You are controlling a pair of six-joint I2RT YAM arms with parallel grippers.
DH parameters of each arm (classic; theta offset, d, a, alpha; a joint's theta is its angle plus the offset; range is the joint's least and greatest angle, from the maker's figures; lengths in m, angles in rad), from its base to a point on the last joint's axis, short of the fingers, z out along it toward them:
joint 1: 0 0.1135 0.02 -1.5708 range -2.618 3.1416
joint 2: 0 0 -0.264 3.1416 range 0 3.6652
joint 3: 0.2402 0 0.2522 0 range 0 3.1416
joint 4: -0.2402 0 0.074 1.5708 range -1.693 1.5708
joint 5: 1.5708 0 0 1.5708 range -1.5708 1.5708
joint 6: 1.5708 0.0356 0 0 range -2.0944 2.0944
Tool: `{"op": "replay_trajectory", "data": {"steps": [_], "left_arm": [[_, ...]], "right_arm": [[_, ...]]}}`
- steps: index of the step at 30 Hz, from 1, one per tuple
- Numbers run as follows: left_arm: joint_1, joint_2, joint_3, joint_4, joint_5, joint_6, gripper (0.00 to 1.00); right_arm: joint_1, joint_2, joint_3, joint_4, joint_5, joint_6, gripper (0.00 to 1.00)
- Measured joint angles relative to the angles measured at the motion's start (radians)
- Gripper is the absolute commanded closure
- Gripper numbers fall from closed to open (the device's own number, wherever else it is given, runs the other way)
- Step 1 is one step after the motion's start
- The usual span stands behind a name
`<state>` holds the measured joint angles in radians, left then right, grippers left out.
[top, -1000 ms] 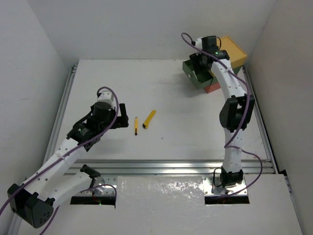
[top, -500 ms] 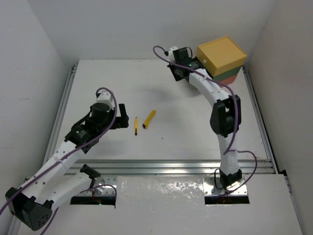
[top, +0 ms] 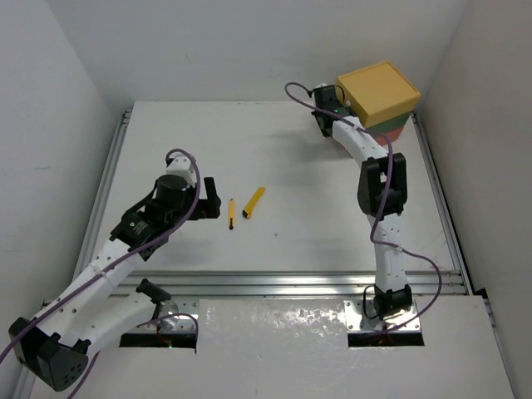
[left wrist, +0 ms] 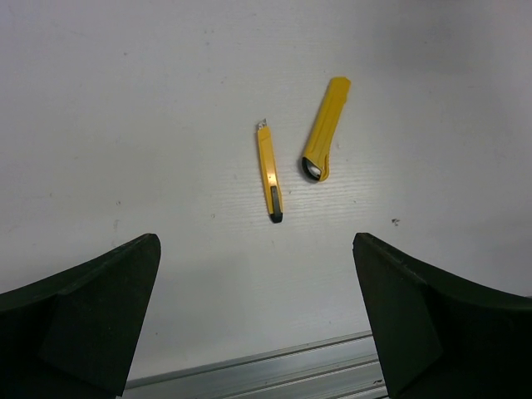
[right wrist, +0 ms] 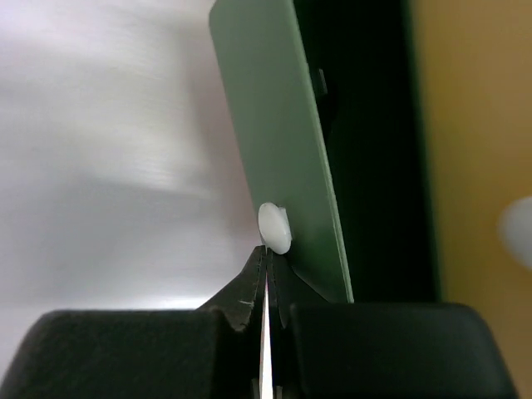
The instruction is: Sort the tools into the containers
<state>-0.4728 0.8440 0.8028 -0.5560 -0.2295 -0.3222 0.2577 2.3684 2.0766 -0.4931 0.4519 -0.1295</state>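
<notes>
Two tools lie mid-table: a thin yellow-black cutter (top: 230, 213) (left wrist: 268, 172) and a flat yellow cutter (top: 253, 202) (left wrist: 326, 129) just right of it. My left gripper (top: 208, 198) (left wrist: 254, 241) hovers open just left of them, nothing between its fingers. The containers (top: 378, 98) stand stacked at the back right, yellow on top, green and red-orange below. My right gripper (top: 332, 112) (right wrist: 268, 253) is shut, its tips touching the white knob (right wrist: 275, 226) on the green drawer's front (right wrist: 283, 141), not clamped round it. No other tools are in view.
An aluminium rail (top: 291, 283) (left wrist: 274, 370) runs along the table's near edge, just below my left gripper. The yellow box's face (right wrist: 474, 166) fills the right of the right wrist view. White walls close in the table on three sides.
The green drawer, pulled out a second ago, is still partly open. My right gripper has shut, swung left and come back to the drawer's knob. The left arm has not moved.
</notes>
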Motion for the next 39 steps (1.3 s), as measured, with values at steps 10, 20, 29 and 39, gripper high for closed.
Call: {"op": "replay_trajectory", "data": {"steps": [10,20,29,39], "left_arm": [[-0.012,-0.001,0.0,0.007,0.015,0.0,0.0],[-0.024,-0.013,0.0,0.01,0.022,0.002,0.0],[-0.043,-0.021,0.0,0.013,0.025,0.003,0.0],[-0.045,-0.02,0.0,0.013,0.032,0.003,0.0]], "right_arm": [[-0.061,0.0,0.0,0.07,0.036,-0.082,1.0],[-0.011,-0.095,-0.169,0.111,-0.005,-0.133,0.61],[0.137,0.013,-0.172,0.266,0.19,-0.279,0.15],[0.106,0.245,-0.058,0.461,0.414,-0.535,0.23]]}}
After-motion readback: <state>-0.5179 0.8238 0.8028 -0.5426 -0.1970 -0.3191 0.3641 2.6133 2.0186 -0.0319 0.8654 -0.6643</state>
